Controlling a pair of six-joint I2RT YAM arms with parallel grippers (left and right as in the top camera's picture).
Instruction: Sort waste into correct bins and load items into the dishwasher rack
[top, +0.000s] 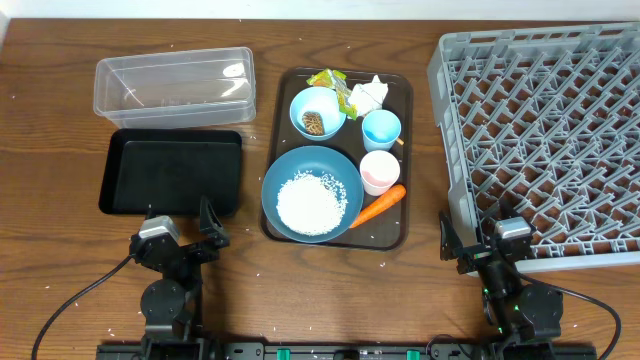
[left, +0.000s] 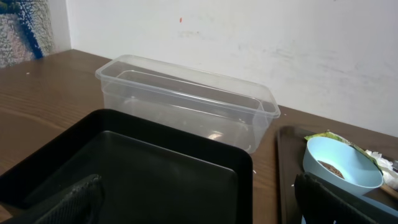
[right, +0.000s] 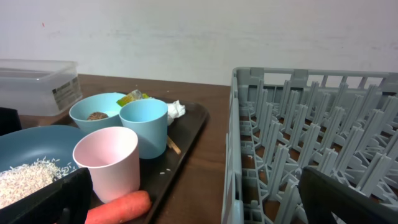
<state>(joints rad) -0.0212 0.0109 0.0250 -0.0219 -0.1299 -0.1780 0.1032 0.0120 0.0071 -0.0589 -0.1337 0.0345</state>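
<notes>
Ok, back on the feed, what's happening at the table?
Nothing is being handled yet. The left tool and right tool hang open at the near edge. The large blue bowl, small bowl, blue cup, pink cup, carrot, tissue and wrapper sit on the brown tray; the clear tub, black tray and rack are empty.

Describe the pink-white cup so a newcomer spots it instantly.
Start at the brown serving tray in the middle of the table, left of the grey rack. Along its right edge, the pink-white cup stands between the light-blue cup and the orange carrot. It is the only pink vessel; the other vessels on the tray are blue.
</notes>
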